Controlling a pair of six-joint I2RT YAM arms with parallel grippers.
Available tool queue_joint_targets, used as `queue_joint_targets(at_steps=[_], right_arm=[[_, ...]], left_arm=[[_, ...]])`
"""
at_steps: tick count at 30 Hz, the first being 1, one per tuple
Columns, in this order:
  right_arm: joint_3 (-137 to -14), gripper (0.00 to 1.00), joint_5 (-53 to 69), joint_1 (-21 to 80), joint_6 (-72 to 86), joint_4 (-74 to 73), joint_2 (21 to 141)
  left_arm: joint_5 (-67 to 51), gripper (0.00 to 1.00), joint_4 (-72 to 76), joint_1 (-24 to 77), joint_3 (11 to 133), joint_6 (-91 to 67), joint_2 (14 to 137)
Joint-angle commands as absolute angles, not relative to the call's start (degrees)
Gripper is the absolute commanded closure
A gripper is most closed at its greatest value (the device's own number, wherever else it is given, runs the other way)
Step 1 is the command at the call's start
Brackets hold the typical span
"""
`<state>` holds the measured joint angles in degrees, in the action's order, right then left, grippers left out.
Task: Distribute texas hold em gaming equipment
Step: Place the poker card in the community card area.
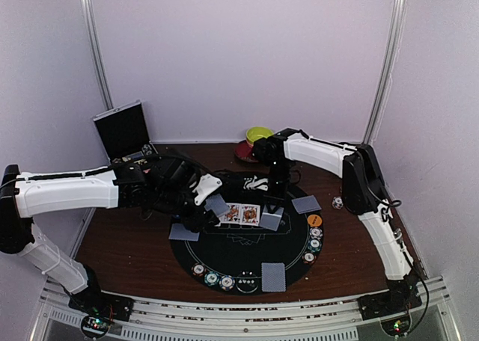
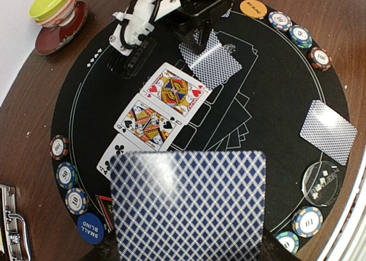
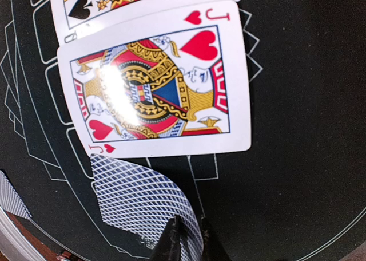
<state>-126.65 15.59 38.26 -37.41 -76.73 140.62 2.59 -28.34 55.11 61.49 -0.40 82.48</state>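
Card [image 3: 143, 198] face down, edge pinched by right gripper [image 3: 186, 238], just beside jack [image 3: 154, 83] on gripper's side; left gripper [image 1: 212, 205], farther off, holds deck of cards

White-shelled left arm [image 1: 67, 193] and right arm [image 1: 322, 152], black joints, cables, jaws.
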Motion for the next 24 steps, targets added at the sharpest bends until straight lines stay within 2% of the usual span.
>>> queue_joint_targets(at_steps=[1, 6, 14, 24], right_arm=[[-128.3, 0.88, 11.7, 38.6, -38.0, -75.4, 141.9], [-128.3, 0.87, 10.2, 38.7, -38.1, -73.7, 141.9], [-127.8, 0.79, 8.8, 40.2, -39.5, -73.2, 141.9], [-127.2, 0.78, 7.0, 41.3, -39.6, -71.4, 141.5]], left_arm=[[2.5, 0.37, -26.7, 55.4, 61.3, -0.8, 81.4], [2.6, 0.37, -26.6, 55.4, 61.4, -0.8, 81.6], [2.6, 0.37, -26.6, 55.4, 61.3, -0.8, 81.7], [2.7, 0.37, -26.6, 55.4, 61.4, -0.9, 81.6]])
